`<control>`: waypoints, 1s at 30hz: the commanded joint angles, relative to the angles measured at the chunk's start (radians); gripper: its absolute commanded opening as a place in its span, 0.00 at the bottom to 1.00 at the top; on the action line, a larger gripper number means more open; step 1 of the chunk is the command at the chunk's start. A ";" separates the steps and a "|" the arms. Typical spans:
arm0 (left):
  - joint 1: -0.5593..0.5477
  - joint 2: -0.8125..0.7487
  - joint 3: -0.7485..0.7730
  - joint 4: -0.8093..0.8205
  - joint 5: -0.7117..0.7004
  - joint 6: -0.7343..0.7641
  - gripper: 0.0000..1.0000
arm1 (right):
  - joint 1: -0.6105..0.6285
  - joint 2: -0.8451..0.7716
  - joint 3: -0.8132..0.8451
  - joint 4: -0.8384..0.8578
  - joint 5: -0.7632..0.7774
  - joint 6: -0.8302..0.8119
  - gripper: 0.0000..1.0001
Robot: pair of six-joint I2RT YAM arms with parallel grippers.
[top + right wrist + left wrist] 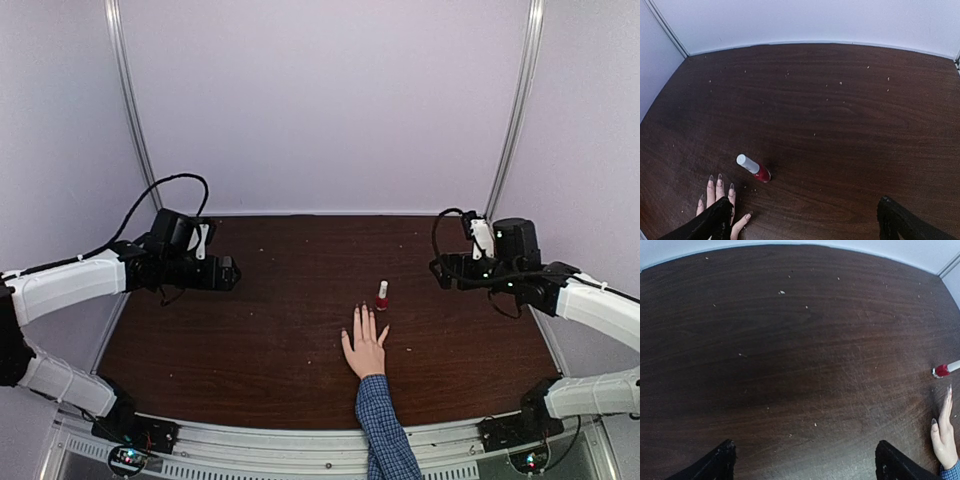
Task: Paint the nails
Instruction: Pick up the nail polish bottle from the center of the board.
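A light-skinned hand point(365, 348) with a blue checked sleeve point(385, 430) lies flat, palm down, at the table's front middle. Its nails point(731, 187) are long and pointed, and look darkish; their colour is hard to tell. A small red polish bottle with a white cap point(381, 296) stands just beyond the fingertips. It also shows in the right wrist view point(754, 167) and in the left wrist view point(942, 370). My left gripper point(228, 272) hovers open and empty at the left. My right gripper point(437, 270) hovers open and empty at the right. Neither touches the hand or the bottle.
The dark brown table point(270, 320) carries small pale specks. White walls with metal corner posts point(135, 110) close the back and sides. The hand shows at the right edge of the left wrist view point(945, 432), and partly behind my right gripper's left finger point(710, 225).
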 commanded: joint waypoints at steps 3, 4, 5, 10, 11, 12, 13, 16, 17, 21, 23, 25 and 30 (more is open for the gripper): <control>-0.066 0.059 -0.003 0.036 -0.055 -0.009 0.98 | 0.053 0.055 -0.051 0.023 -0.047 -0.036 1.00; -0.072 0.065 -0.004 0.035 -0.060 -0.010 0.98 | 0.059 0.068 -0.050 0.022 -0.057 -0.045 1.00; -0.077 0.071 -0.003 0.034 -0.062 -0.008 0.98 | 0.064 0.085 -0.047 0.017 -0.062 -0.052 1.00; -0.092 0.094 -0.002 0.036 -0.055 0.023 0.98 | 0.099 0.188 0.030 -0.049 -0.088 -0.097 1.00; -0.094 0.096 -0.001 0.036 -0.054 0.027 0.98 | 0.111 0.210 0.052 -0.068 -0.082 -0.105 1.00; -0.095 0.098 -0.002 0.038 -0.053 0.031 0.98 | 0.122 0.234 0.076 -0.092 -0.076 -0.112 1.00; -0.096 0.099 -0.004 0.040 -0.049 0.036 0.98 | 0.135 0.254 0.099 -0.113 -0.067 -0.116 1.00; -0.097 0.095 -0.009 0.053 -0.034 0.050 0.98 | 0.166 0.309 0.159 -0.155 -0.055 -0.118 0.99; -0.097 0.092 -0.014 0.061 -0.025 0.058 0.98 | 0.175 0.327 0.177 -0.162 -0.054 -0.117 0.98; -0.098 0.075 -0.035 0.093 -0.009 0.075 0.98 | 0.201 0.401 0.241 -0.183 -0.046 -0.116 0.94; -0.099 0.063 -0.048 0.112 -0.003 0.080 0.98 | 0.207 0.433 0.271 -0.186 -0.049 -0.112 0.92; -0.099 0.055 -0.060 0.125 0.002 0.084 0.98 | 0.214 0.465 0.301 -0.187 -0.055 -0.109 0.89; -0.100 0.051 -0.071 0.137 0.003 0.090 0.98 | 0.229 0.550 0.374 -0.205 -0.049 -0.108 0.78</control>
